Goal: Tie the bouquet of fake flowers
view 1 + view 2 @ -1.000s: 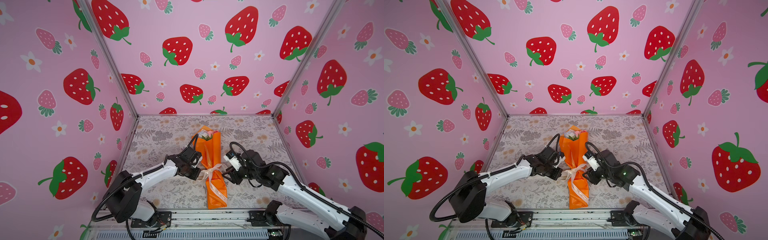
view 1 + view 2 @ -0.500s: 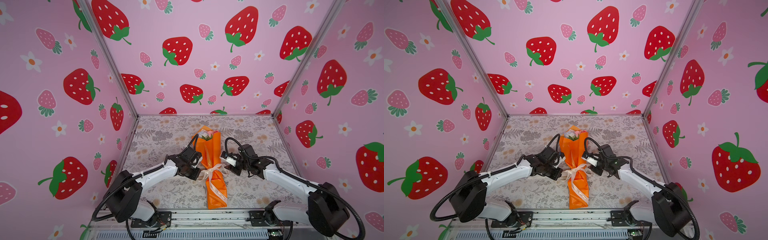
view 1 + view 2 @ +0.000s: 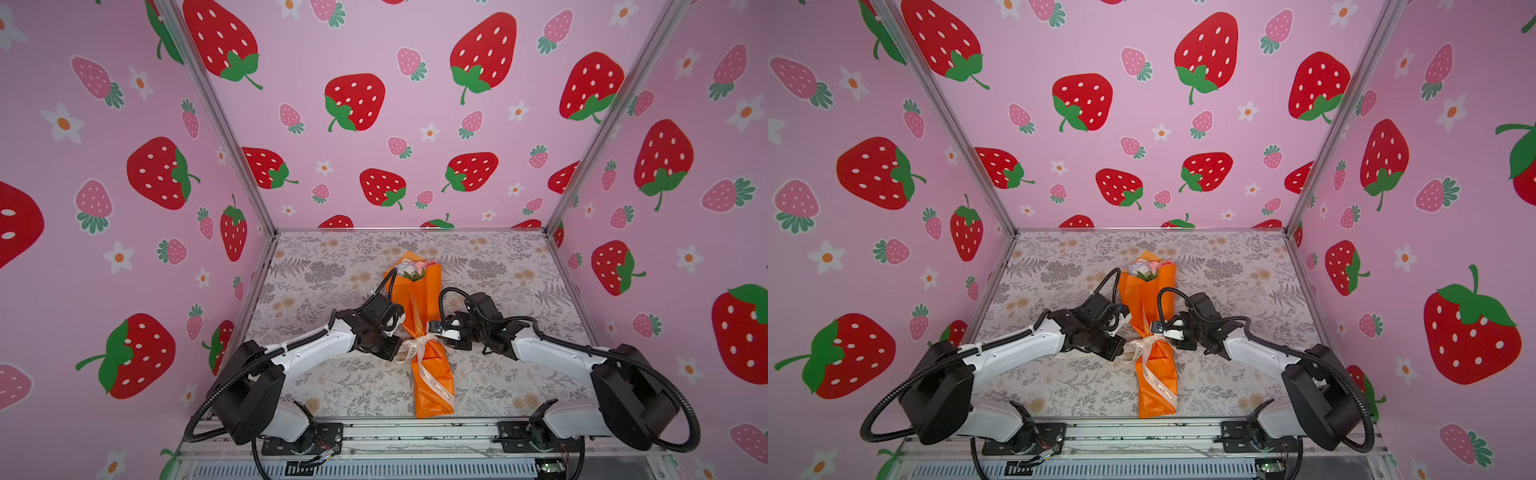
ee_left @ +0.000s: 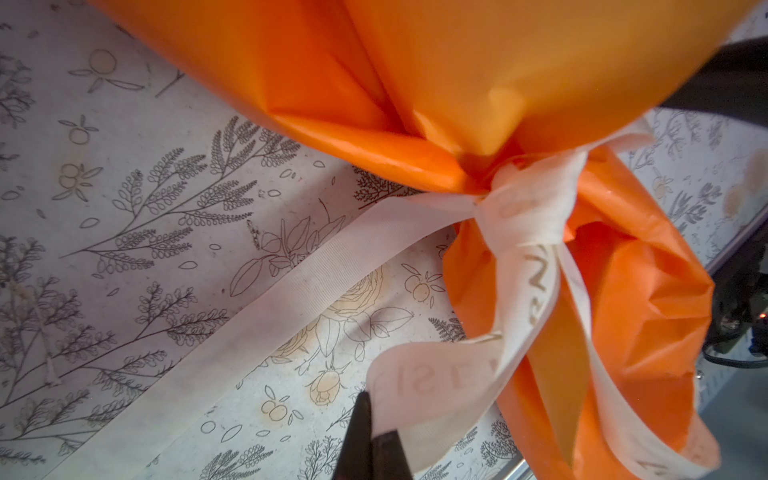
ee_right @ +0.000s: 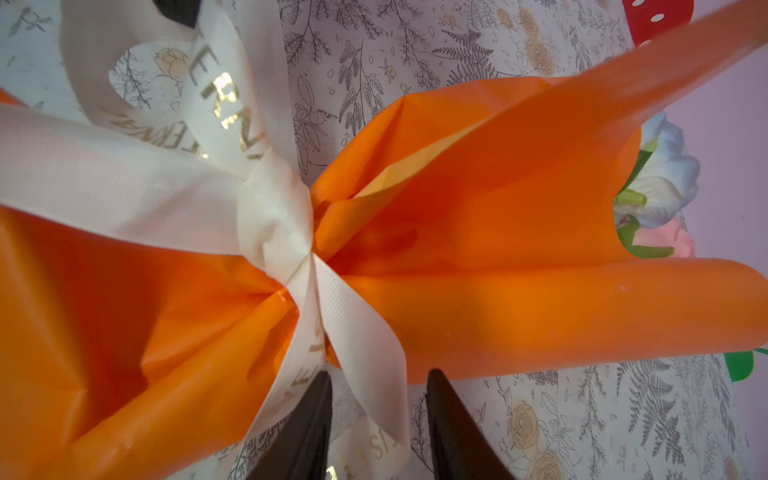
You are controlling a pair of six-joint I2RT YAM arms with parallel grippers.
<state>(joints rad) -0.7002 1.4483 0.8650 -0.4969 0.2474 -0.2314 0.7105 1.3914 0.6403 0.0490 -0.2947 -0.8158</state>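
I see bouquet (image 3: 419,307) in middle of bench (image 3: 316,274), its tied waist between both arms | flowers point to back edge, foot at front edge | left fingers (image 4: 361,424) pinch ribbon (image 4: 316,282) tight | right fingers (image 5: 316,407) apart, ribbon tail between them

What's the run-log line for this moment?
left end effector: shut on ribbon | right end effector: open, ribbon strand between jaws | bouquet: lying flat, knot cinched

Orange-wrapped bouquet (image 3: 422,299), cream gold-lettered ribbon (image 3: 419,345), grey-floral table (image 3: 332,270), pink strawberry-print walls (image 3: 374,41).
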